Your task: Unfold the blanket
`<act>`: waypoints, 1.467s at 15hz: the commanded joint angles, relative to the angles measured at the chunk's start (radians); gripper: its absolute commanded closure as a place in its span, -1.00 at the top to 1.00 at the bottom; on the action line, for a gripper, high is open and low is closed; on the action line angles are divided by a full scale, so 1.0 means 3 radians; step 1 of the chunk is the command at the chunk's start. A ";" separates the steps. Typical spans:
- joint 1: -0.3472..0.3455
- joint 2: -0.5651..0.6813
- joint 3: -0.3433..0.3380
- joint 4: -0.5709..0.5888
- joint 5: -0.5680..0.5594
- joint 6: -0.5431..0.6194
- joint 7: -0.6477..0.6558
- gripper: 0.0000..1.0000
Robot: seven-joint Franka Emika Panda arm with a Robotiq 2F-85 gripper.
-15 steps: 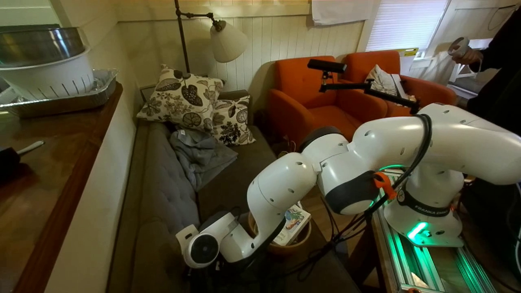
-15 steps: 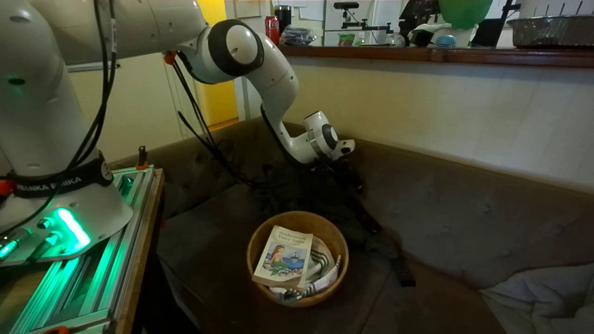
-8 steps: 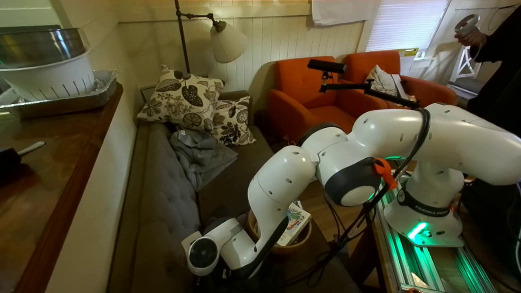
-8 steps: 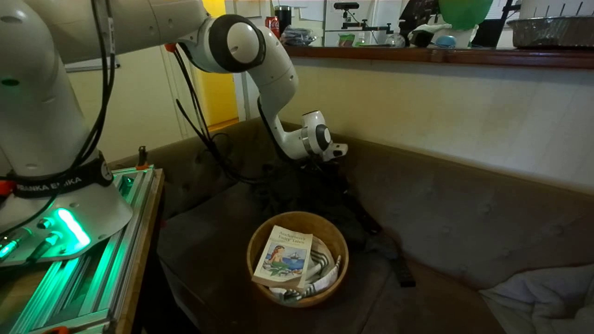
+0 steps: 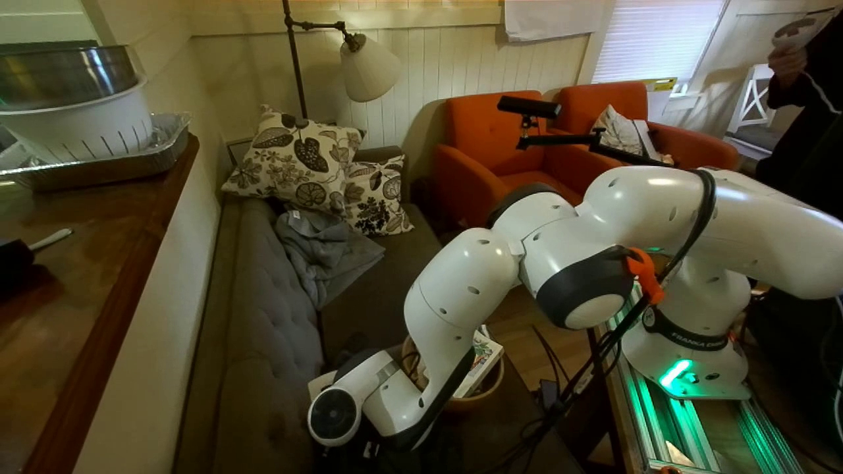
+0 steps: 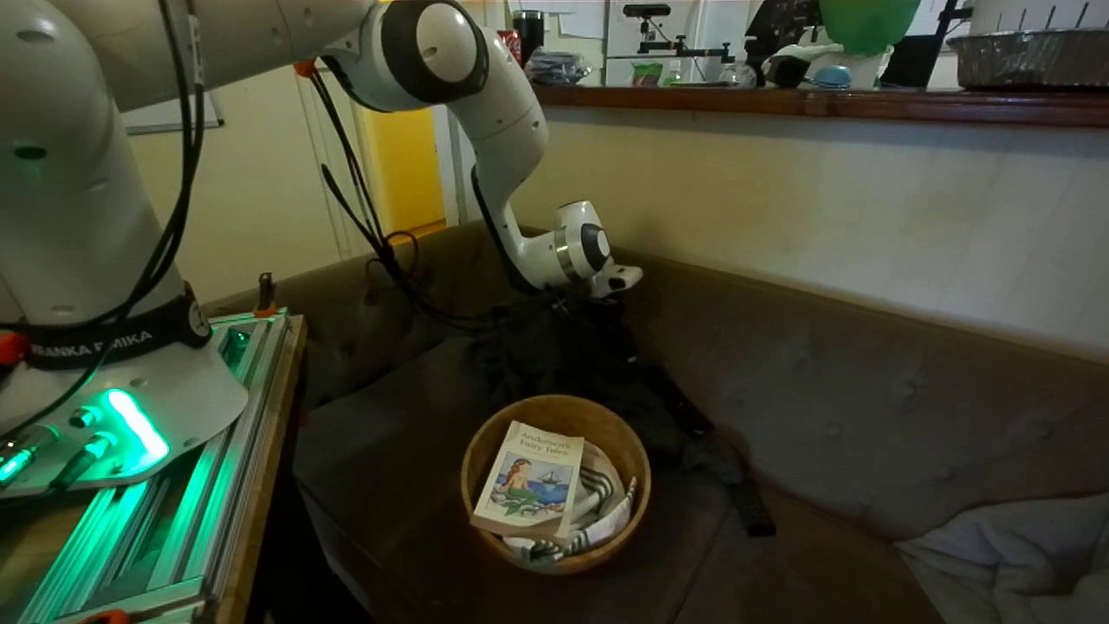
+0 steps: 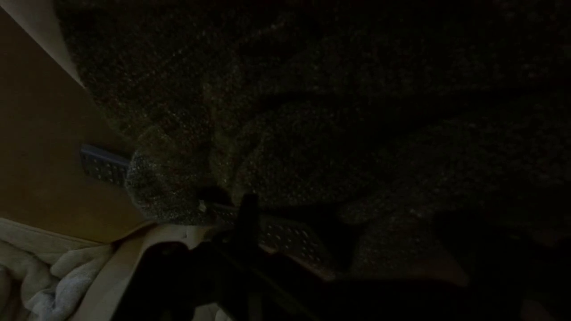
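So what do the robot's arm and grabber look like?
The arm is white and rounded, with dark joint caps. Black cables run along it, past an orange clip. A black band at its base, lettered FRANKA, sits above a green light. The gripper looks black; its details are too dark to make out.

Near the gripper (image 7: 345, 209), the blanket (image 7: 290, 147) is rough, nubby, matt cloth. Above the gripper, the white arm (image 5: 461, 280) looks smooth and glossy; apart from the gripper, a remote (image 7: 105, 165) looks plastic.

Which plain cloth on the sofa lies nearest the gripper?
The dark blanket, filling most of the wrist view; the lighter grey cloth lies farther off, by floral pillows.
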 commanded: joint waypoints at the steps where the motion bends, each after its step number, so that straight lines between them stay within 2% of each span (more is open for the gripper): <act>1: 0.0019 -0.0104 -0.0093 -0.0162 -0.0125 0.0353 0.0051 1.00; 5: -0.0059 -0.0263 -0.0207 -0.0530 -0.0124 0.0929 0.0119 1.00; 6: -0.0152 -0.0297 -0.0150 -0.0605 -0.0080 0.0983 0.0036 1.00; 7: -0.0109 -0.0260 -0.0226 -0.0617 0.0197 0.1045 -0.0192 1.00; 10: -0.0028 -0.0222 -0.0396 -0.0623 0.0543 0.1122 -0.0278 1.00; 11: 0.0009 -0.0101 -0.0418 -0.0474 0.0659 0.1072 -0.0408 1.00; 12: 0.0020 -0.0097 -0.0451 -0.0479 0.0750 0.1093 -0.0450 1.00; 18: 0.0042 -0.0097 -0.0470 -0.0490 0.0812 0.1111 -0.0462 1.00; 22: 0.0025 0.0026 -0.0511 -0.0307 0.1074 0.1066 -0.0899 1.00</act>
